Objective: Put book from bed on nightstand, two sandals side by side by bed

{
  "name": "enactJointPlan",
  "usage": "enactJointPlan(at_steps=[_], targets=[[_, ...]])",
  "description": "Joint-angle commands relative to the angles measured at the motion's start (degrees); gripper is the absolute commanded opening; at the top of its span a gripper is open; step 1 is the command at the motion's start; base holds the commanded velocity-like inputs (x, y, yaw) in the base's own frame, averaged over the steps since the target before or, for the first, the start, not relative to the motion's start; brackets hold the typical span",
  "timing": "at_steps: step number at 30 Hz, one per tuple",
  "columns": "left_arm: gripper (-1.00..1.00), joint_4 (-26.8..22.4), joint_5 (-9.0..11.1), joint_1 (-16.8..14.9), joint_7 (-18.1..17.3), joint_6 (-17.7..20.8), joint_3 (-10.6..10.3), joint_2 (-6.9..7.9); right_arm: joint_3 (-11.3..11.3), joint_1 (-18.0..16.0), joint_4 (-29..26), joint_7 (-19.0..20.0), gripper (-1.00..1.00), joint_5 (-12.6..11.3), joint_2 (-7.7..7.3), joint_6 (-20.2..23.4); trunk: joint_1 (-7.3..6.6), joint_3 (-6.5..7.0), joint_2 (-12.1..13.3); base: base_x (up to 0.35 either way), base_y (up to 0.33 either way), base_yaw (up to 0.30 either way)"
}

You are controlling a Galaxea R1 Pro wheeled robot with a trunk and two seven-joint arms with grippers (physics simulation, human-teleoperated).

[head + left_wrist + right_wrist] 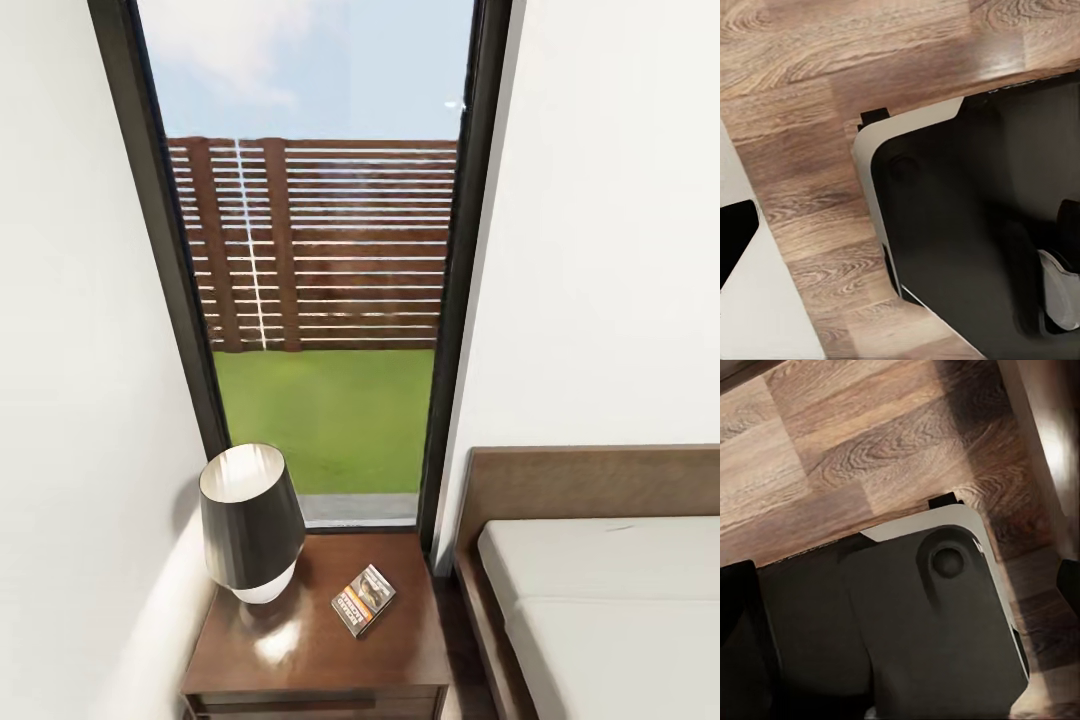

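The book (363, 598), a small paperback with a dark cover and an orange band, lies flat on the glossy dark-brown nightstand (300, 660), to the right of a lamp. The bed (620, 600), with its light-grey mattress and brown headboard (590, 480), stands just right of the nightstand. The two sandals are out of view. In the left wrist view a dark shape (735, 240) sits at the picture's edge, and in the right wrist view another one (1071, 579). These may be fingertips. Nothing shows between them.
A black-shaded lamp (250, 525) takes the nightstand's left half. Behind it a tall dark-framed window (320, 300) looks onto grass and a slatted fence. White walls close in on both sides. Both wrist views look down on my dark base (967, 225) (907, 622) over wood-plank floor (795, 112).
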Motion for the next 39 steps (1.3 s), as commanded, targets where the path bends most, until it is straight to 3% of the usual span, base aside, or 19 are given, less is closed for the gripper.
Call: enactJointPlan(at_steps=[1, 6, 9, 14, 23, 39], targets=[[1.00, 0.01, 0.60, 0.24, 0.28, -0.18, -0.39, -0.02, -0.25, 0.10, 0.29, -0.13, 1.00, -0.51, 0.05, -0.18, 0.04, -0.13, -0.13, 0.000, 0.000, 0.000], [1.00, 0.01, 3.65, 1.73, 3.47, -0.50, -0.11, -0.46, -0.25, 1.22, 0.31, -2.88, 1.00, -0.56, 0.28, 3.02, 0.04, -0.13, -0.13, 0.000, 0.000, 0.000], [1.00, 0.02, 7.08, 2.88, 7.04, -0.57, -0.06, -1.54, -0.25, 1.68, 0.26, -4.44, 1.00, -0.57, 0.31, 6.82, 0.04, -0.13, -0.13, 0.000, 0.000, 0.000], [1.00, -0.02, 8.51, 3.53, 12.60, -0.55, -0.08, -2.94, -0.25, 1.88, 0.23, -5.41, 1.00, -0.62, 0.26, 10.01, 0.04, -0.13, -0.13, 0.000, 0.000, 0.000], [1.00, -0.07, 8.96, 3.74, 17.28, -0.10, -0.23, -4.92, -0.23, 1.96, 0.18, -5.74, 1.00, -0.73, 0.34, 11.03, 0.04, -0.13, -0.13, 0.000, 0.000, 0.000], [1.00, -0.10, 9.00, 3.76, 17.75, 0.09, -0.30, -5.67, 0.07, 1.98, 0.13, -5.46, 1.00, -1.02, 0.51, 11.43, 0.04, -0.13, -0.13, 0.000, 0.000, 0.000]])
